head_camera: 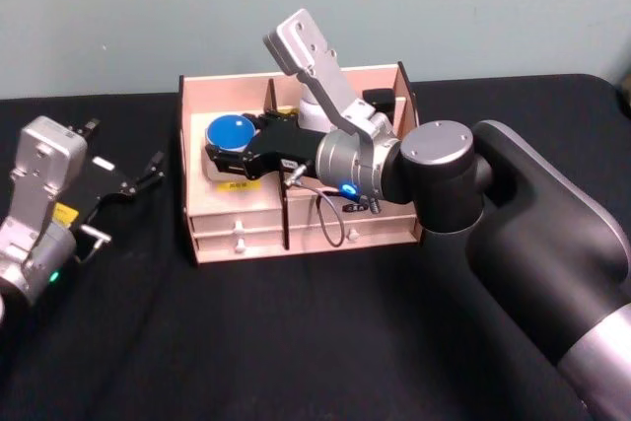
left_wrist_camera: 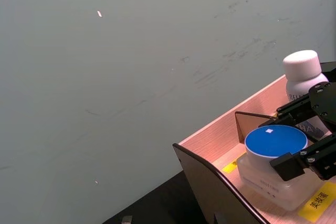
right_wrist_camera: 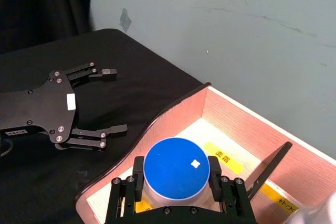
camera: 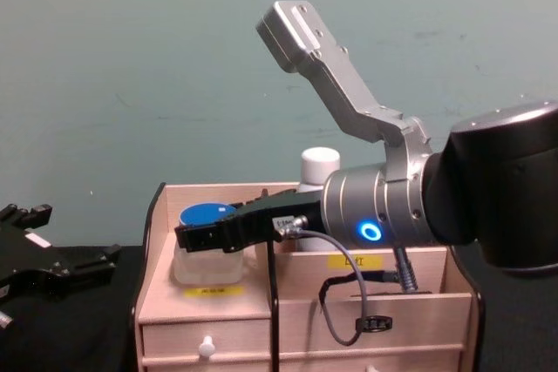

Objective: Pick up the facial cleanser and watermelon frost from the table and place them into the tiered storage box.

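Note:
The watermelon frost [head_camera: 229,133], a clear jar with a blue lid [right_wrist_camera: 176,167], sits in the left upper compartment of the tiered storage box [head_camera: 237,226]. My right gripper [head_camera: 222,157] reaches into that compartment from the right and is shut on the watermelon frost, one finger [right_wrist_camera: 138,180] against each side. The jar's base rests on the compartment floor [left_wrist_camera: 231,167]. The facial cleanser [left_wrist_camera: 302,70], a white bottle with a rounded cap [camera: 319,165], stands upright in the compartment to the right, partly hidden by my right arm. My left gripper [head_camera: 126,202] is open, above the black table left of the box.
A wooden divider [right_wrist_camera: 268,171] separates the jar's compartment from the one beside it. Drawers with white knobs [camera: 207,347] face me. A grey cable loop [head_camera: 331,220] from my right wrist hangs before the drawers. Black tablecloth [head_camera: 296,342] spreads out in front.

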